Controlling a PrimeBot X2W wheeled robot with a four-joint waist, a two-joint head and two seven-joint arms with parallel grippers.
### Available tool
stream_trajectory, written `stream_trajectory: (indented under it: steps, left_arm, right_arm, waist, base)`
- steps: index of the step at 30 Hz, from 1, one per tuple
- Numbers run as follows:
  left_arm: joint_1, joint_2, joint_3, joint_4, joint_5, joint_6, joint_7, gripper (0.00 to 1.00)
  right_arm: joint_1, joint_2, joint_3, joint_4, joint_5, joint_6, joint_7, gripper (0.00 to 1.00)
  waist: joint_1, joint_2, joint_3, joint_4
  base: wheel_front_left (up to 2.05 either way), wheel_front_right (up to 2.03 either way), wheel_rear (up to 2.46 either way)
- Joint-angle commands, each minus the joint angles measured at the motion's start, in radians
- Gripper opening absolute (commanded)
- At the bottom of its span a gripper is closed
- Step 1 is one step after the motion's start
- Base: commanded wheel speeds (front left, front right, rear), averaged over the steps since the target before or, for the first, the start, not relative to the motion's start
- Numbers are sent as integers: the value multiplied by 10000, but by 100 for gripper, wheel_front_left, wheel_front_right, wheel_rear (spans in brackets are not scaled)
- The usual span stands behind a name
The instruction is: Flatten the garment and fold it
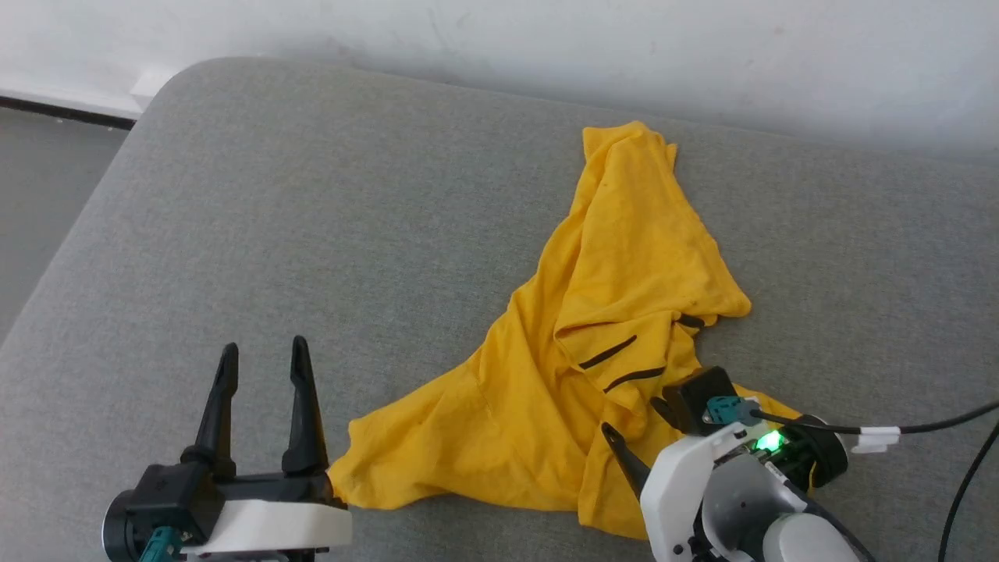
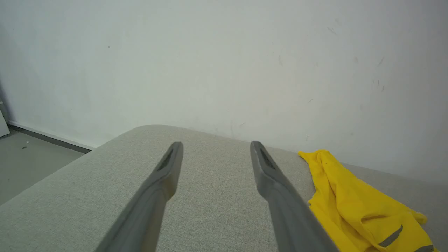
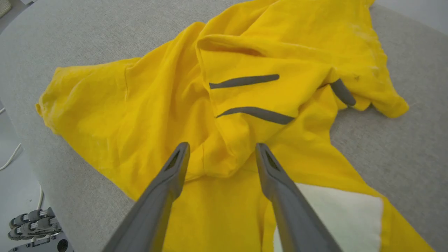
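The bright yellow T-shirt point(image 1: 616, 312) lies crumpled on the grey cushion point(image 1: 312, 203), bunched into a rough triangle with black print lines showing. Its far end reaches toward the wall. My right gripper point(image 1: 634, 417) hovers open over the shirt's near part. In the right wrist view this gripper point(image 3: 221, 147) straddles a raised fold of the shirt point(image 3: 245, 63), with a white patch point(image 3: 339, 213) just beyond its right finger. My left gripper point(image 1: 263, 351) stands open over bare cushion, left of the shirt's near-left corner. In the left wrist view that gripper point(image 2: 216, 145) is empty, the shirt point(image 2: 350, 203) to its right.
A pale wall point(image 1: 546, 39) runs right behind the cushion. The cushion's rounded left edge drops to a grey floor point(image 1: 39, 195). A black cable point(image 1: 936, 425) trails from my right wrist over the cushion's right side.
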Motion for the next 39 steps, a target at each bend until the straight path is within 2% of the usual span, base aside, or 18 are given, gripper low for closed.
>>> stream_trajectory:
  steps: [1, 6, 7, 10, 17, 22, 24, 27, 29, 31, 36, 37, 38, 39]
  left_arm:
    - [-150, -49, -3, 85, -28, -52, -47, 100]
    - [-232, -63, -84, 225, -89, -40, -47, 100]
    - [-248, -64, -117, 248, -122, -13, -47, 100]
    - [-274, -65, -159, 306, -203, 47, -47, 100]
    - [-185, -67, -75, 367, -208, 67, -47, 100]
    - [-101, -67, -2, 308, -97, 29, -47, 100]
    - [-79, -67, -5, 278, -58, 20, -47, 100]
    - [-35, -67, 24, 243, -58, 22, -47, 100]
    - [2, -67, -14, 278, -56, -22, -47, 100]
    - [9, -67, -79, 332, -54, -73, -47, 100]
    - [-89, -68, -68, 452, -102, -183, -47, 100]
    - [-121, -68, -58, 514, -113, -240, -47, 100]
    - [-156, -68, -62, 581, -101, -307, -47, 100]
    - [-197, -68, -58, 630, -99, -358, -47, 100]
  right_arm:
    - [-211, -16, 6, 165, -188, -7, 84, 100]
    - [-362, -16, -243, 655, -531, -7, 85, 100]
    - [-376, -16, -369, 710, -486, -7, -16, 48]
    - [-444, -16, -540, 856, -517, -7, -284, 0]
    - [-772, -16, -783, 888, 0, -7, -1094, 0]
    - [-1265, -16, -1242, 276, 493, -7, -1258, 0]
    - [-1512, -16, -1842, -111, 227, -7, -1085, 0]
    - [-1754, -29, -3038, -615, -785, -7, -575, 0]
    - [-1798, -279, -3771, -785, -1369, -7, -179, 0]
    - [-1685, -849, -4365, -799, -1918, -7, 247, 0]
    - [-986, -1423, -6095, -561, -2528, -7, 1251, 1]
    - [-800, -1546, -6337, -440, -2734, -7, 1370, 60]
    - [-647, -1629, -6498, -329, -2876, -7, 1388, 100]
    - [-561, -1643, -6667, -221, -2930, -7, 1293, 100]
  waist:
    - [0, 0, 122, 195]
    - [0, 0, 141, 311]
    - [0, 0, 132, 313]
    - [0, 0, 75, 244]
    - [0, 0, -232, -194]
    - [0, 0, -353, -584]
    - [0, 0, -357, -696]
    - [0, 0, -358, -834]
    - [0, 0, -338, -886]
    - [0, 0, -318, -872]
    - [0, 0, -238, -774]
    - [0, 0, -203, -750]
    - [0, 0, -166, -722]
    - [0, 0, -138, -702]
  base:
    - [0, 0, 0]
    - [0, 0, 0]
    - [0, 0, 0]
    - [0, 0, 0]
    - [0, 0, 0]
    - [0, 0, 0]
    - [0, 0, 0]
    - [0, 0, 0]
    - [0, 0, 0]
    - [0, 0, 0]
    - [0, 0, 0]
    - [0, 0, 0]
    - [0, 0, 0]
    - [0, 0, 0]
